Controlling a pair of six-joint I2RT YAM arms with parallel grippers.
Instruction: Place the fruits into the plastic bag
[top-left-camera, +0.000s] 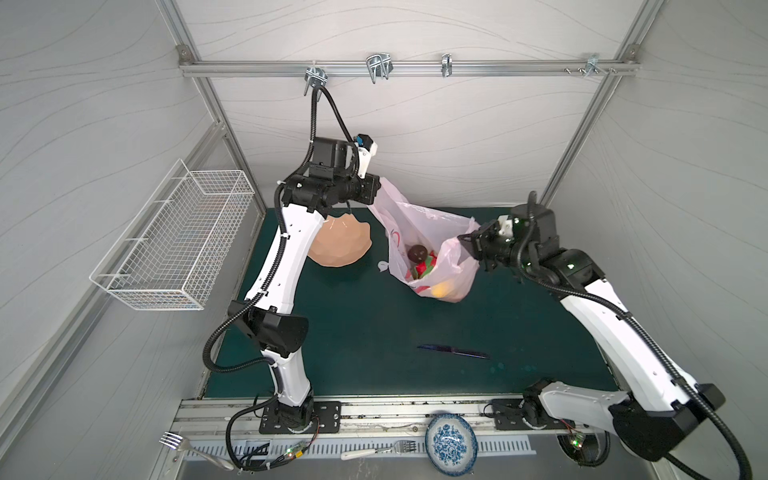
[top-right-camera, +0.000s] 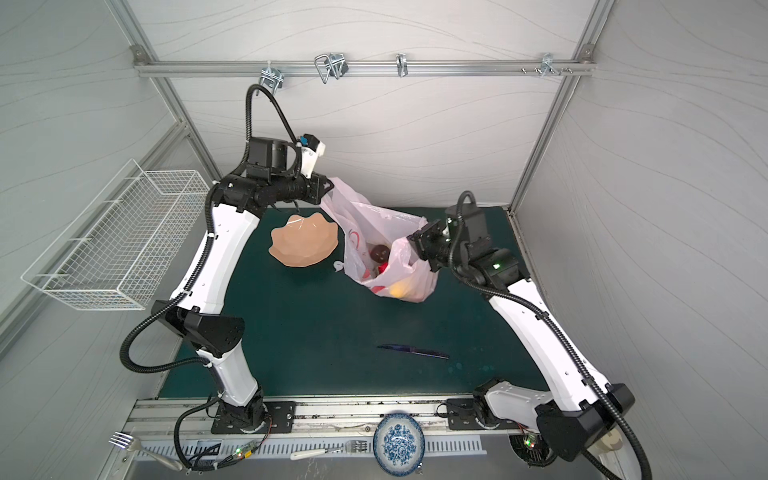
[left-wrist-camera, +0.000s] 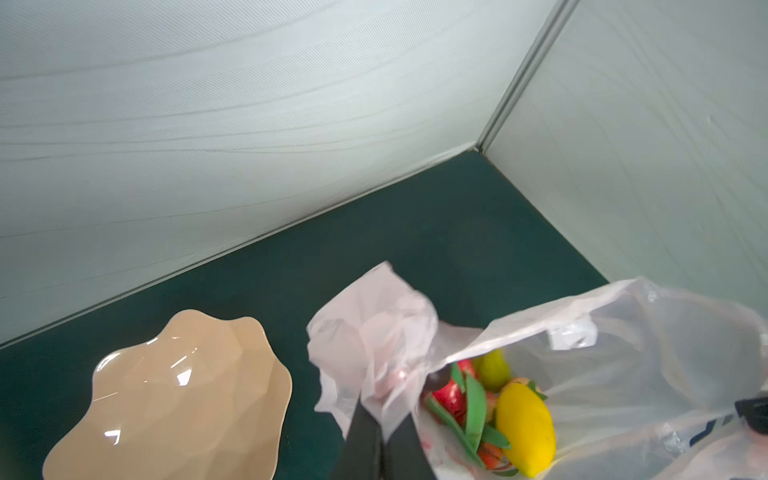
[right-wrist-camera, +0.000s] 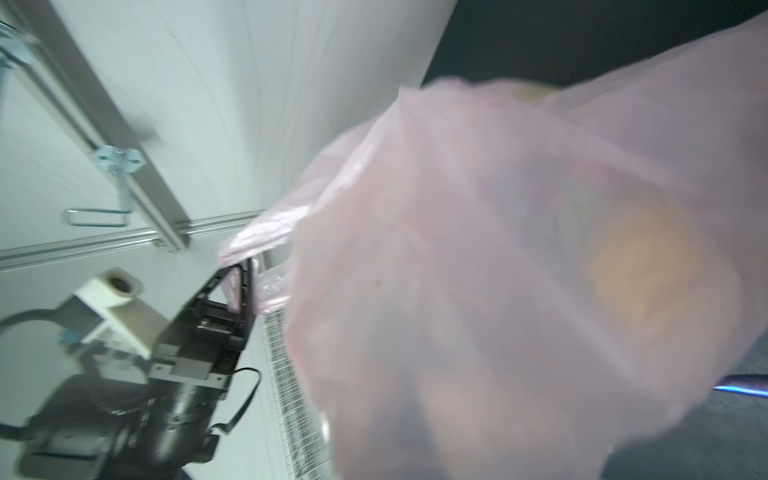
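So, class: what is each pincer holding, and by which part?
Both hold the plastic bag: the left pincer pinches its bunched handle, the right pincer its opposite top edge.

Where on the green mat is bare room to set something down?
Free: the wide middle of the mat, between bowl, plastic bag and knife; also the strip before the knife. Crowded: the far side, where left gripper and right gripper hold the bag.
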